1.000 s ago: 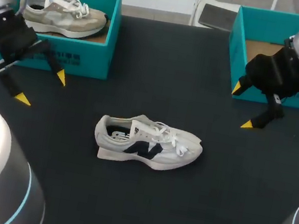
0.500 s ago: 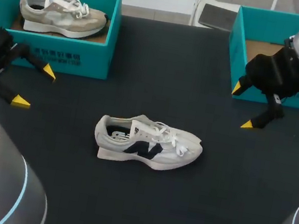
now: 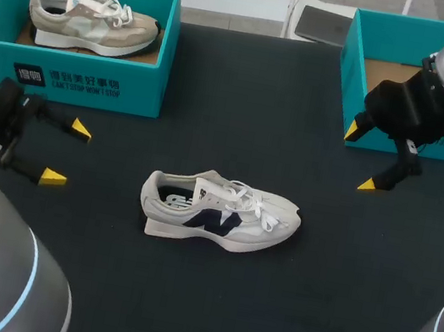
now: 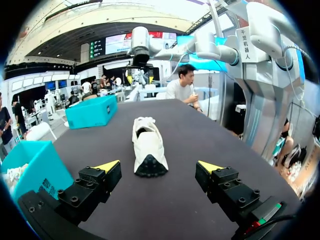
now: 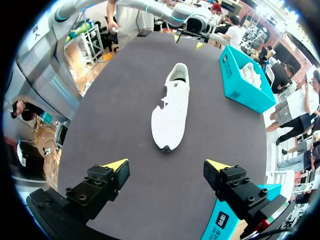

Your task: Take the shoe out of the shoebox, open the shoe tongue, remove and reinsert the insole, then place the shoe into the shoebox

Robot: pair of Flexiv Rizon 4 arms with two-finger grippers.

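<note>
The black table (image 3: pixel 207 301) carries two teal boxes at its far corners. The left shoebox (image 3: pixel 74 80) holds a beige shoe (image 3: pixel 93 19). The right shoebox (image 3: pixel 350 85), partly behind the arm, looks empty, so it is probably the white shoe's home. The white shoe (image 3: pixel 218 213) stands on its sole mid-table, well apart from both boxes, heel toward the left arm and toe toward the right, within reach of either. The left gripper (image 3: pixel 67 154) hovers above the table, still well short of the heel, fingers spread, seemingly lined up on it. The right gripper (image 3: pixel 359 158) hangs before its box, equally spread, holding nothing.
</note>
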